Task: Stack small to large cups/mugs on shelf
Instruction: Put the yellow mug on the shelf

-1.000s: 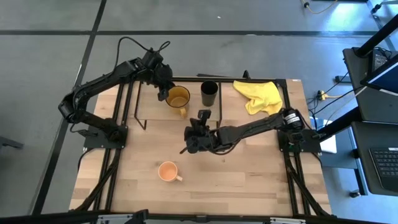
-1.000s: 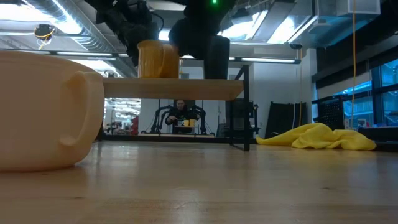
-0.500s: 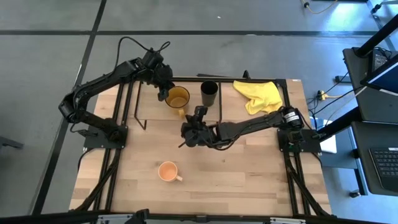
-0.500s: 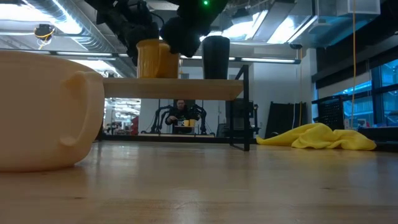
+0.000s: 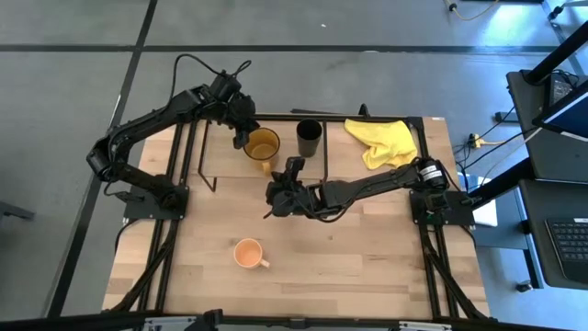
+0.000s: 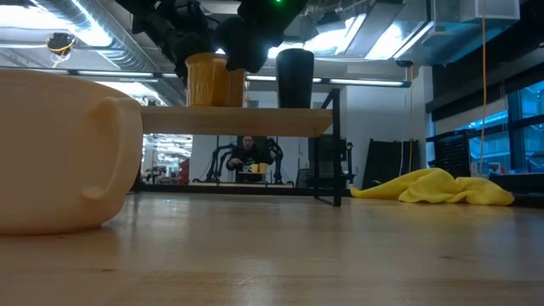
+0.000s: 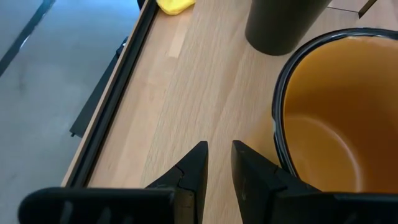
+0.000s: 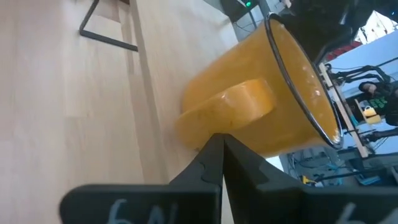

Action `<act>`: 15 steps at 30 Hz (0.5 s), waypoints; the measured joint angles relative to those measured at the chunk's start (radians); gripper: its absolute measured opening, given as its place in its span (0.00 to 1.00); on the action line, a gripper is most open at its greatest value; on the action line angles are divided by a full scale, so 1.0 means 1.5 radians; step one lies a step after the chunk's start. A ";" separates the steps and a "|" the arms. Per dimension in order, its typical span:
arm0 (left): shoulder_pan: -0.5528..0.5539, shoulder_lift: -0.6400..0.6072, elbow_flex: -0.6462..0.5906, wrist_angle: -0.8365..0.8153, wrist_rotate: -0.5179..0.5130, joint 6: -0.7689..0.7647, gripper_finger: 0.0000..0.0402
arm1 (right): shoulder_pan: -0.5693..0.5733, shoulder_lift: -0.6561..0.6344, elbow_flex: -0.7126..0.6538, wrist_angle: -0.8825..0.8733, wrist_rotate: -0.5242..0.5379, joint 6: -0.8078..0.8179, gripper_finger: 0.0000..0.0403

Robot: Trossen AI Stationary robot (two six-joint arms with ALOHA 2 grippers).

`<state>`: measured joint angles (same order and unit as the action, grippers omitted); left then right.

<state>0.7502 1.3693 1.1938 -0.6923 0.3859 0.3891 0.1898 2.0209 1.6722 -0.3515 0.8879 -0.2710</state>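
Note:
The amber-yellow mug and the black cup stand upright side by side on the shelf's wooden board. The peach-orange mug stands on the table nearer the front. My left gripper is at the amber mug's left side. Its fingers are a narrow gap apart, with nothing between them, and both are outside the mug's wall. My right gripper is shut and points at the amber mug's handle from the right, a short way off. My left gripper has one finger close beside the amber mug's outer wall, but I cannot tell whether it touches it.
A yellow cloth lies crumpled at the table's far right corner. The shelf's black rod legs stand on the table's far part. Bare wood spreads around the peach mug.
My right gripper has moved toward the table's left and slightly toward the far edge, a little nearer the amber mug's handle. It has stayed shut. The cups have not moved.

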 joint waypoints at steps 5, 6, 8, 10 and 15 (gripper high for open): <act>0.000 0.000 0.000 0.014 0.001 0.001 0.16 | -0.002 0.000 0.000 0.025 -0.003 0.000 0.03; 0.000 0.000 0.000 0.018 0.002 0.001 0.16 | -0.002 0.000 0.000 0.029 -0.003 0.000 0.03; 0.000 0.000 0.000 0.029 0.011 0.000 0.16 | -0.004 0.000 0.000 0.033 -0.003 0.000 0.03; 0.000 0.006 0.000 0.043 0.025 -0.006 0.16 | -0.004 0.000 0.000 0.033 -0.003 0.000 0.03; 0.000 0.039 0.001 0.047 0.038 -0.013 0.16 | -0.007 0.000 0.000 0.034 -0.012 0.003 0.03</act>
<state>0.7506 1.4276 1.1954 -0.6216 0.4424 0.3698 0.1794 2.0205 1.6722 -0.3001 0.8695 -0.2664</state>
